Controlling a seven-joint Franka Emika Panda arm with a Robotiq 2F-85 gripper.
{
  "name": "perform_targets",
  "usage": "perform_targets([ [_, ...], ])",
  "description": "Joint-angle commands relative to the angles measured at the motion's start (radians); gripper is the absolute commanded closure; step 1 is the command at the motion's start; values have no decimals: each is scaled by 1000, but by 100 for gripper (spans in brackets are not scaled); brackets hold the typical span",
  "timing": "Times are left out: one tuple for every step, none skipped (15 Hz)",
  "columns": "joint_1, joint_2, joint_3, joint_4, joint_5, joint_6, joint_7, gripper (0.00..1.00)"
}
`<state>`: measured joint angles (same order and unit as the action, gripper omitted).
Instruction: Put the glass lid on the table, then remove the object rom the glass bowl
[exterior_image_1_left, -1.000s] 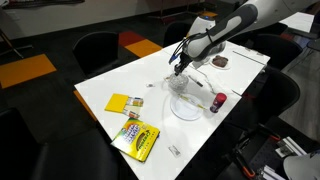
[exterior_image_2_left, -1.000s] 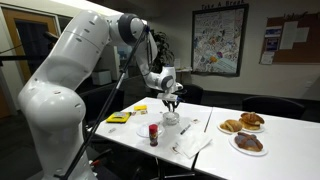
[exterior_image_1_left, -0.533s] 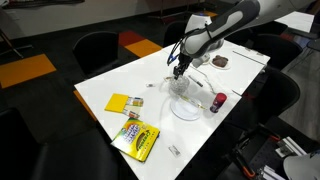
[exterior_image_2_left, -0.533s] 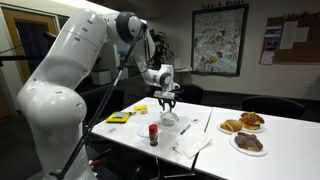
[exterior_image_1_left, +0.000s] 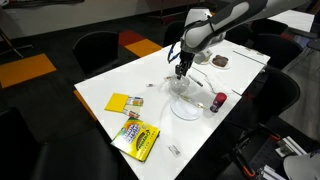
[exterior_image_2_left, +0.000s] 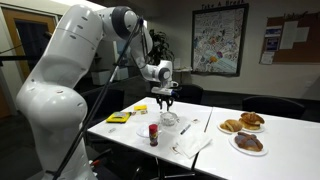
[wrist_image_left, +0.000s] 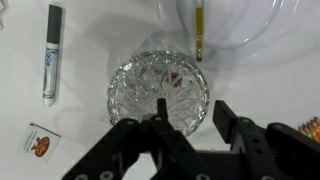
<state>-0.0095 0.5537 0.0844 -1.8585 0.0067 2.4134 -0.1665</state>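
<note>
Large white rectangular table (exterior_image_1_left: 112, 86), running from 8 to 2 o'clock. Near its middle, small clear round glass bowl (exterior_image_1_left: 180, 87) — dark robot gripper (exterior_image_1_left: 181, 73) just above it, finger spread too small to tell. At the glass bowl's 6 o'clock, larger whitish round plate (exterior_image_1_left: 186, 108); at 4 o'clock, small red-capped bottle (exterior_image_1_left: 218, 102). Toward 8 o'clock, flat yellow pad (exterior_image_1_left: 120, 102). Toward 7 o'clock, yellow-green packet (exterior_image_1_left: 135, 140).

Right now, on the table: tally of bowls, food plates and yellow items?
Bowls: 1 (glass bowl)
Food plates: 2 (far plate, near plate)
Yellow items: 2 (sticky pad, crayon box)
Total: 5
</note>
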Motion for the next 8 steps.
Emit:
perform_targets([
  [14, -31, -24, -22, -18, -44, 26, 76],
  [14, -33, -27, -23, -20, -52, 29, 84],
  [14, -35, -30, -24, -21, -61, 31, 40],
  [14, -36, -33, -24, -23, -68, 35, 44],
  [14, -40, -38, -25, -24, -76, 39, 43],
  [15, -41, -42, -25, -25, -82, 44, 37],
  [17, -44, -49, -25, -30, -89, 53, 31],
  [17, -44, -53, -24, -33, -96, 57, 23],
])
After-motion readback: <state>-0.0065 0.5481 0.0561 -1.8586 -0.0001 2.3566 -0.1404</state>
